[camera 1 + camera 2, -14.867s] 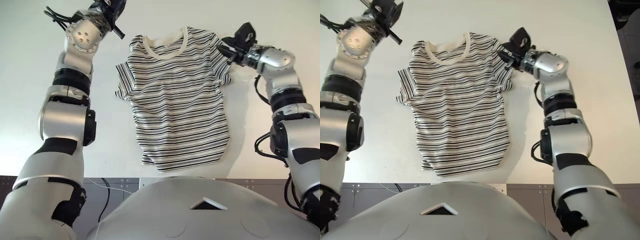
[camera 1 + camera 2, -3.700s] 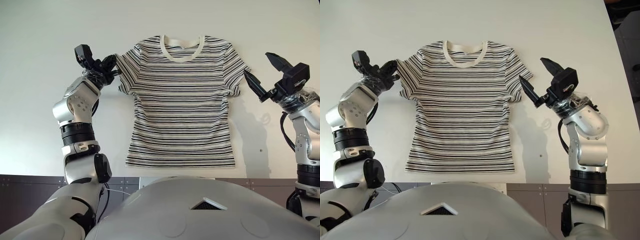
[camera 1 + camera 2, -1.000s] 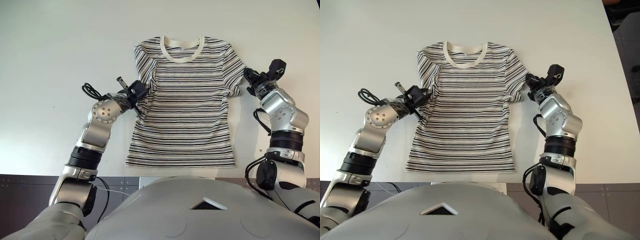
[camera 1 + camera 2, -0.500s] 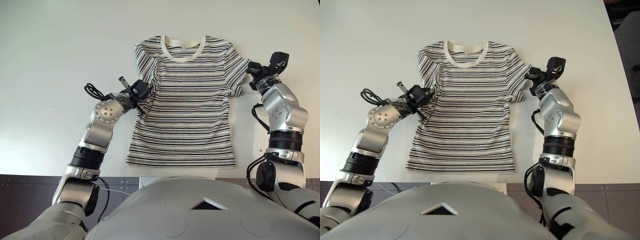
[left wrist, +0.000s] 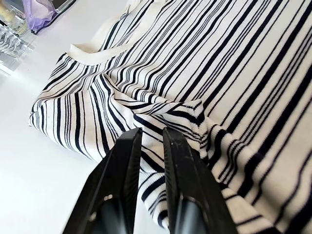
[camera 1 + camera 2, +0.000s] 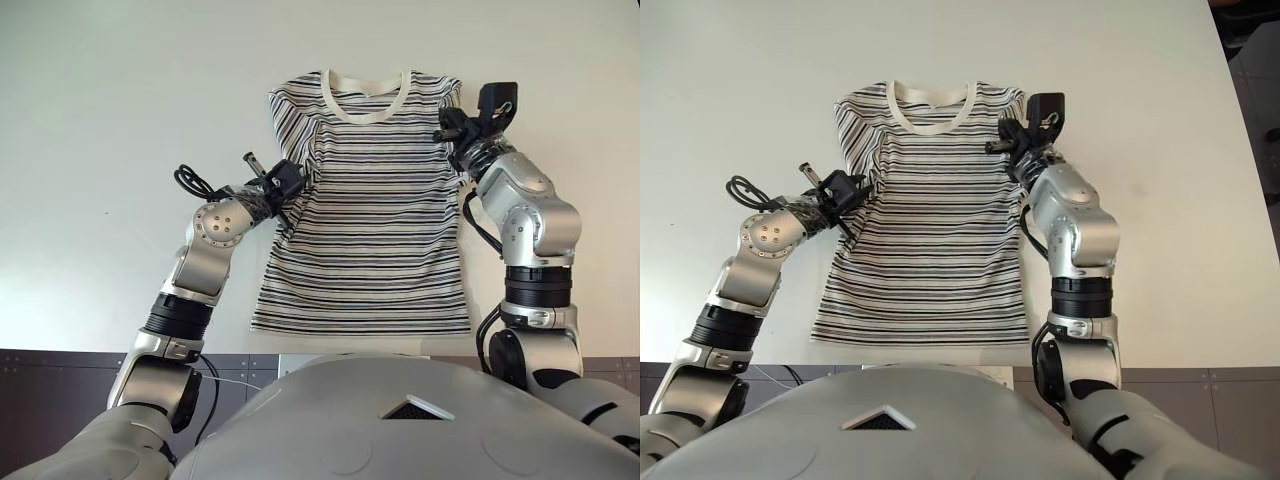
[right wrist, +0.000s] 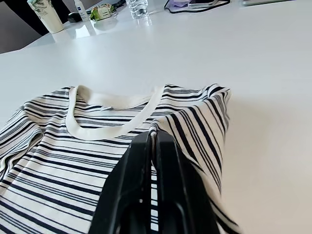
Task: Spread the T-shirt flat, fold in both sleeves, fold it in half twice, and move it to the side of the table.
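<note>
The white table [image 6: 100, 120] carried the striped T-shirt [image 6: 370, 220], which lay flat near its middle with the cream collar [image 6: 365, 100] toward the far edge and the hem toward the robot. The shirt's left sleeve [image 6: 290, 125] lay folded inward over the chest, giving that side a straight edge. The right sleeve [image 7: 195, 122] was raised off the table and drawn in over the right shoulder, pinched at its edge by the right gripper [image 7: 152, 134], whose fingers were pressed together on the cloth. The left gripper [image 5: 151, 131] sat low at the shirt's left edge just below the folded sleeve, its fingers parted by a narrow gap (stripes showed through it). Well beyond the collar, at the far end of the table, stood a cup [image 7: 40, 14] and a clear bottle [image 7: 136, 7].
</note>
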Controlling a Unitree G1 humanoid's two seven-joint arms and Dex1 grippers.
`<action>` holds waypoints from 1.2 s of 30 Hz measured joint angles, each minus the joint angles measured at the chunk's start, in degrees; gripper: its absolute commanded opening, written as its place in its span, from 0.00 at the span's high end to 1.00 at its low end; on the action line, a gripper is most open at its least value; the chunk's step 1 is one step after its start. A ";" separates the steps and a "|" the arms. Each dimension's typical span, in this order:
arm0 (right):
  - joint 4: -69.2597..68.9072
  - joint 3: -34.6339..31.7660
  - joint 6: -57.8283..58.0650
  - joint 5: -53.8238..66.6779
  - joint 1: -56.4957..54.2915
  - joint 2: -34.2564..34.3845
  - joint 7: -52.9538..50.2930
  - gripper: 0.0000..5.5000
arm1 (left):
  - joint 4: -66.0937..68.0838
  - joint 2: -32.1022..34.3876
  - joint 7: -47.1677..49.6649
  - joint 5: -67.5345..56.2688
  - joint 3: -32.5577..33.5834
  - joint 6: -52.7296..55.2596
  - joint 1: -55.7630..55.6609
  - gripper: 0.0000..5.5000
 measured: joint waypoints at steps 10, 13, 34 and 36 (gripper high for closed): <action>4.63 3.81 0.80 -1.78 -3.64 -0.10 3.44 0.89 | 0.03 -0.82 0.02 0.54 -0.09 -0.04 -0.01 0.85; 4.76 4.35 0.82 -2.27 -3.73 -0.09 3.68 0.79 | 0.06 -0.87 0.02 0.54 -0.09 -0.04 -0.01 0.85; -7.61 3.49 -10.35 -4.39 15.82 -16.97 19.65 0.79 | -6.28 4.88 -2.31 -1.75 6.72 0.43 5.43 0.85; -7.63 6.05 -12.68 -6.85 15.78 -16.91 19.62 0.79 | -6.28 4.88 -2.38 -1.74 6.64 0.41 5.37 0.85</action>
